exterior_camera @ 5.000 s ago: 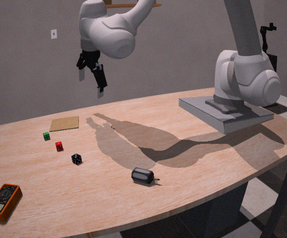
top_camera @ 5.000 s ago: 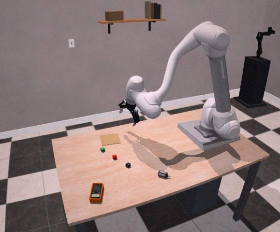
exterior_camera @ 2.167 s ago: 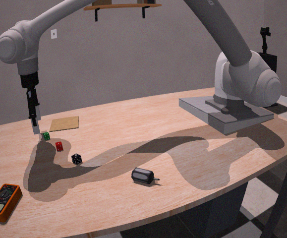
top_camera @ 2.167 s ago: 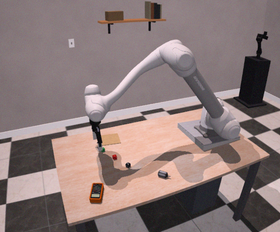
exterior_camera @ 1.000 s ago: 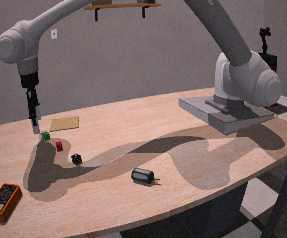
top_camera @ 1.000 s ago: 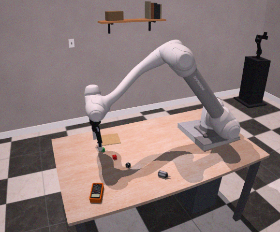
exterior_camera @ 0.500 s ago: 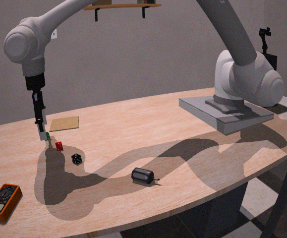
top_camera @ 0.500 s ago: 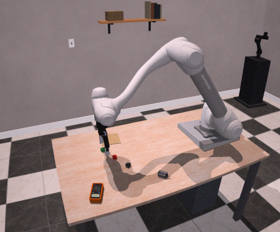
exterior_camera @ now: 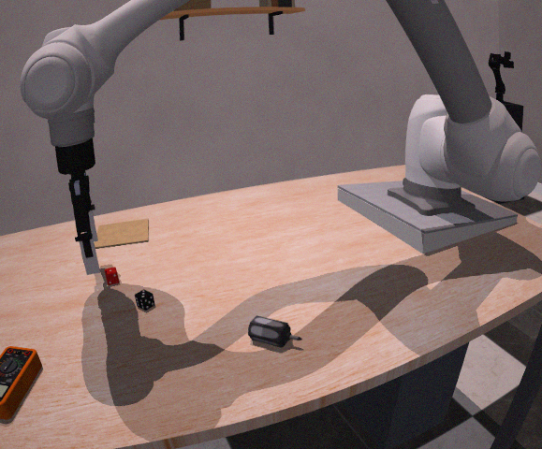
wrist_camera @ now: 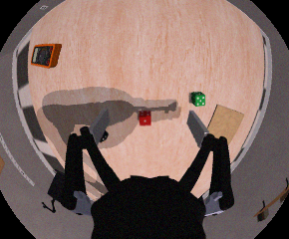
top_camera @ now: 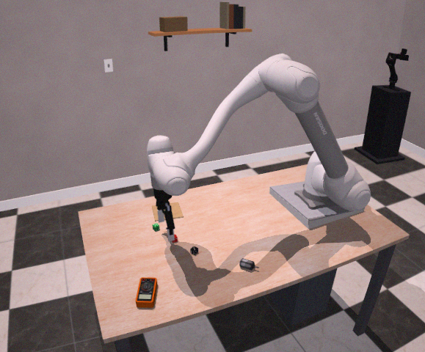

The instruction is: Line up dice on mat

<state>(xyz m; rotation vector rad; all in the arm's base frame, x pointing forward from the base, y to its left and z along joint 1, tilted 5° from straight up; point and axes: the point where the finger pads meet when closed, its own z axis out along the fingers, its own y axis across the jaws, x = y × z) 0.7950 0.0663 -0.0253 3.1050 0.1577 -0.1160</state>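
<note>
Grey walls and a black-and-white floor sit behind a wooden table [top_camera: 242,212]. On the table stands a big white robot arm [top_camera: 238,98] on a grey plate [top_camera: 310,221].

Three small dice lie on the wood, none of them on the mat. One red die [exterior_camera: 111,275] sits right under the gripper [wrist_camera: 148,127]. Just beside it, closer to the table's front edge, sits a black die [exterior_camera: 144,299]. On the other side, near the mat, sits a green die [top_camera: 155,226]. That brown mat [exterior_camera: 122,232] lies flat a little behind them, near the far edge of the table. I cannot read the dots on the dice.

Its two fingers are spread wide apart and hold nothing. They hang above the red die and do not touch it, with one finger on each side in the wrist view.

I think the dice are light and hard, with smooth sides, so they could slip or tip over. A good way to hold one is by two flat sides facing each other, with the top number left on top. Then it can be set down flat without rolling.

An orange meter [top_camera: 146,292] and a small dark motor [exterior_camera: 269,330] also lie on the table, away from the dice.
</note>
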